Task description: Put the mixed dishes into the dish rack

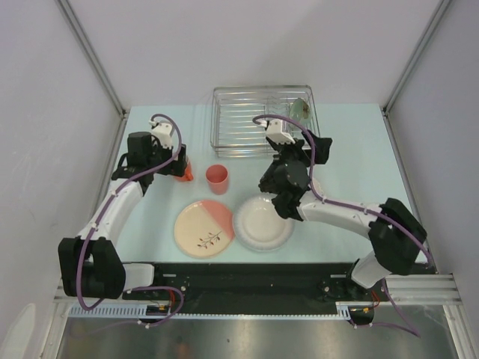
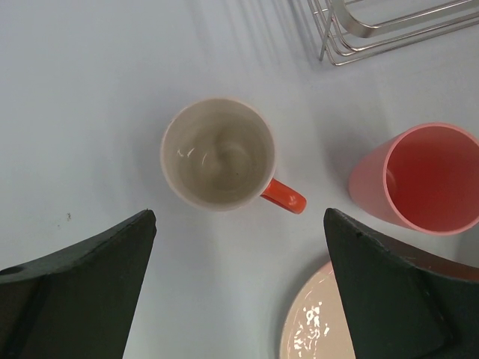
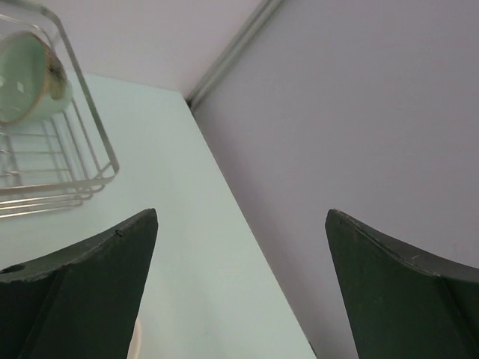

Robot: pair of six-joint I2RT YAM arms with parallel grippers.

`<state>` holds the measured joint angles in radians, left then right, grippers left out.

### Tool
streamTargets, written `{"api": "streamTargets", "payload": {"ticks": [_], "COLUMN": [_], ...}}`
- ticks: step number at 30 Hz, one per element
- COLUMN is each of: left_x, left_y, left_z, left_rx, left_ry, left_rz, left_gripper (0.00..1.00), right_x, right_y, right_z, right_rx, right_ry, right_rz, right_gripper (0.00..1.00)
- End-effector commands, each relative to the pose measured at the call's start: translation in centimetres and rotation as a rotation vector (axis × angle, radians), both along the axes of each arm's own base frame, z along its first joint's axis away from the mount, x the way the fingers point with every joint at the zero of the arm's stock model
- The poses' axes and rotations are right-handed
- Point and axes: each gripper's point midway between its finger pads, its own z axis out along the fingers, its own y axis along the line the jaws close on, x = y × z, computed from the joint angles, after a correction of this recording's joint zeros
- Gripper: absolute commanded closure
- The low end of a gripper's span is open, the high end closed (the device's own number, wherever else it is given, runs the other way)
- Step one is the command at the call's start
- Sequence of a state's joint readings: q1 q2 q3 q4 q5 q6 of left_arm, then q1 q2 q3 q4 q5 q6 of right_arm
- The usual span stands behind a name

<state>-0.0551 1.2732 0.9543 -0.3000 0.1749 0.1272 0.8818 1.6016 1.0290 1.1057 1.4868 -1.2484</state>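
— Surface and room first?
— Pale mint table [image 1: 359, 172], matte and flat. Boxed in by plain grey-white walls [image 1: 45, 112], with metal posts [image 1: 90, 56] rising from the far corners.

— And left to right across it?
— Near the left edge, orange mug [image 2: 217, 153], upright, below the left gripper [image 2: 239, 215]. Jaws spread wide there, holding nothing, clear of the mug. Next, small pink cup [image 1: 217, 178], upright, mid-table. Toward the near edge, cream-and-pink plate [image 1: 203, 228], touching the white plate [image 1: 262, 223] to its right. Along the far edge, dish rack [image 1: 232, 112], with the green bowl [image 1: 301, 108] standing on edge in its far right corner. Right gripper [image 3: 241, 215] near the rack's right near corner, jaws parted, empty.

— Anything given by one view alone?
— From overhead only: both plates whole, plus the leaf sprig [image 1: 210, 239]. From the left wrist only: the mug's cream inside; overhead, mostly hidden by the gripper. Clearer from the right wrist than overhead: the brownish patch on the bowl's outside, seen through the wires.

— Materials, shapes?
— Glossy glaze on mug and plates. Smooth, tapered cup. Thin bright wire, rectangular, round-cornered. Dark wedge-shaped fingers [image 2: 82, 284].
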Motion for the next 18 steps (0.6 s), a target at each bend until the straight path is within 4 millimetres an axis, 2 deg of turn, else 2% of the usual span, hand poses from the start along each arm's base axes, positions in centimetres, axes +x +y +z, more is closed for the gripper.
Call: {"api": "streamTargets", "payload": {"ticks": [1, 2, 4, 5, 6, 7, 9, 10, 12, 13, 14, 15, 16, 17, 18], "left_x": [0.3, 0.3, 0.4, 0.4, 0.4, 0.3, 0.2, 0.1, 0.0, 0.0, 0.0, -0.1, -0.1, -0.1, -0.2], "left_y": [0.5, 0.6, 0.5, 0.5, 0.4, 0.4, 0.4, 0.6, 0.9, 1.0, 1.2, 1.4, 1.4, 1.6, 1.6], "left_z": [1.6, 1.6, 1.6, 1.5, 1.5, 1.5, 1.5, 1.6, 1.9, 1.9, 2.0, 1.9, 1.9, 1.8, 1.6], "left_rx": [0.012, 0.011, 0.006, 0.003, 0.001, -0.001, -0.001, 0.004, 0.015, 0.022, 0.026, 0.031, 0.033, 0.035, 0.036], "left_ry": [-0.069, -0.072, -0.074, -0.069, -0.067, -0.065, -0.066, -0.067, -0.073, -0.076, -0.083, -0.08, -0.081, -0.076, -0.067], "left_rz": [0.002, 0.006, 0.004, 0.006, 0.006, 0.005, 0.005, 0.007, 0.017, 0.018, 0.022, 0.027, 0.026, 0.031, 0.031], "left_gripper": [0.0, 0.0, 0.0, 0.0, 0.0, 0.0, 0.0, 0.0, 0.0, 0.01, 0.0, 0.0, 0.0, 0.0, 0.01], "right_x": [-7.5, -7.5, -7.3, -6.9, -6.4, -5.8, -3.7, -3.3, -1.3, 0.3, 2.5, 4.0, 5.3, 6.6, 8.0], "right_y": [0.3, 1.4, 2.6, 2.5, 2.6, 2.3, 1.3, 1.0, 2.9, 4.8, 4.8, 4.6, 3.6, 1.9, 2.1], "right_z": [3.4, 2.9, 3.3, 3.7, 4.8, 7.2, 9.7, 12.3, 14.2, 14.0, 15.4, 15.6, 17.1, 18.9, 18.7], "right_rx": [0.439, 0.314, 0.257, 0.249, 0.246, 0.302, 0.319, 0.372, 0.286, 0.094, 0.24, 0.288, 0.359, 0.292, 0.413], "right_ry": [-0.038, 0.042, 0.058, 0.057, 0.022, -0.04, -0.121, -0.187, -0.231, -0.107, -0.223, -0.243, -0.286, -0.173, -0.176], "right_rz": [0.01, 0.045, 0.079, 0.072, 0.079, 0.078, 0.028, 0.026, 0.052, 0.074, 0.086, 0.073, 0.058, 0.144, 0.225], "right_gripper": [0.0, 0.0, 0.0, 0.0, 0.0, 0.0, 0.0, 0.0, 0.0, 0.0, 0.0, 0.0, 0.0, 0.0, 0.0]}}
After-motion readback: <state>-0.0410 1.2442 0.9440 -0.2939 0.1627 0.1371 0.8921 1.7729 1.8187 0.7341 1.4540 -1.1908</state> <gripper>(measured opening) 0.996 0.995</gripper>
